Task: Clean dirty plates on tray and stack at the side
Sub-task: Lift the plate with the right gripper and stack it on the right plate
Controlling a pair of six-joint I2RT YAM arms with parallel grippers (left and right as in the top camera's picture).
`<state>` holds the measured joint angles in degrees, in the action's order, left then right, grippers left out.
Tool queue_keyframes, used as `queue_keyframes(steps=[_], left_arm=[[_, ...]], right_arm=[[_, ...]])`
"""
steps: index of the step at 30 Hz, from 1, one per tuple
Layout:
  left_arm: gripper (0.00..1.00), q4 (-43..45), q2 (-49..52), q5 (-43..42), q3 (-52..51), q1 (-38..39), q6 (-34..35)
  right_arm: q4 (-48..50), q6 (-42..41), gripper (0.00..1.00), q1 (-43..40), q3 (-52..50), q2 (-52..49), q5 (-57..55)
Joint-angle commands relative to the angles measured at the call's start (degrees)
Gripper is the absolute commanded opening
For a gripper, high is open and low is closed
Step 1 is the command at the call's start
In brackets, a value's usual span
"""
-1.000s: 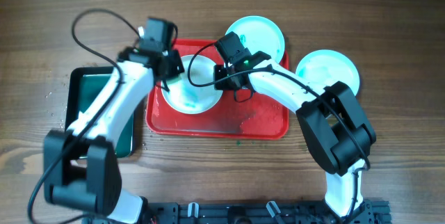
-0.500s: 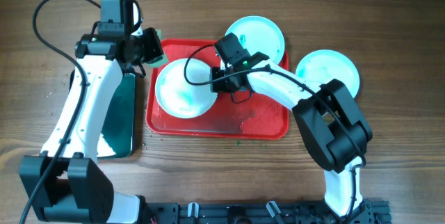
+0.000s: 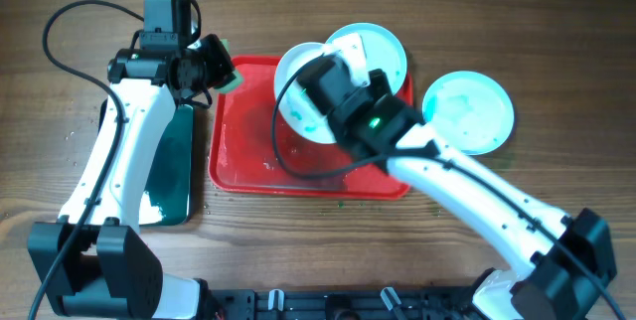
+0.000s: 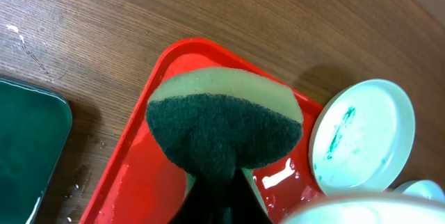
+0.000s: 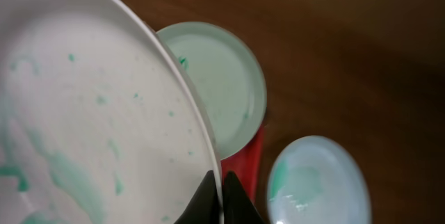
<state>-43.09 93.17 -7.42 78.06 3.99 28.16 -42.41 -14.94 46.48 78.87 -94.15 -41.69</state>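
Note:
My right gripper is shut on the rim of a white plate with teal smears and holds it lifted and tilted above the red tray. In the right wrist view the fingers pinch that plate's edge. A second smeared plate lies at the tray's back right corner. A third plate lies on the table to the right of the tray. My left gripper is shut on a green sponge above the tray's back left corner.
A black rectangular basin with a green inside stands left of the tray and also shows in the left wrist view. The tray floor is wet. The table is bare wood around the tray.
My right gripper has lifted the smeared plate off the tray floor, up and to the right. My left arm has moved up and to the left with the sponge.

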Motion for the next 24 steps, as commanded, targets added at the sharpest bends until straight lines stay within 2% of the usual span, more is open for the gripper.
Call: queue_keyframes(steps=[1,4,6,16,20,24], left_arm=[[0.04,0.4,0.6,-0.9,-0.1,-0.4,2.4],[0.04,0.4,0.6,-0.9,-0.1,-0.4,2.4],[0.04,0.4,0.6,-0.9,-0.1,-0.4,2.4],[0.04,-0.9,0.6,-0.9,-0.1,-0.4,2.6],[0.04,-1.7,0.6,-0.9,-0.2,-0.3,2.6],[0.04,-3.6,0.6,-0.9,-0.3,-0.1,2.6]], right_arm=[[-2.2,3.0,0.04,6.8,0.2,-0.8,-25.4],[-2.2,3.0,0.05,10.9,0.2,-0.8,-38.0],[-2.1,3.2,0.04,13.1,0.2,-0.8,-42.6],[-0.2,4.3,0.04,16.7,0.2,-0.8,-42.6],[-0.7,1.0,0.04,15.4,0.2,-0.8,-30.7],[-5.0,-2.7,0.04,8.3,0.2,-0.3,-5.3]])
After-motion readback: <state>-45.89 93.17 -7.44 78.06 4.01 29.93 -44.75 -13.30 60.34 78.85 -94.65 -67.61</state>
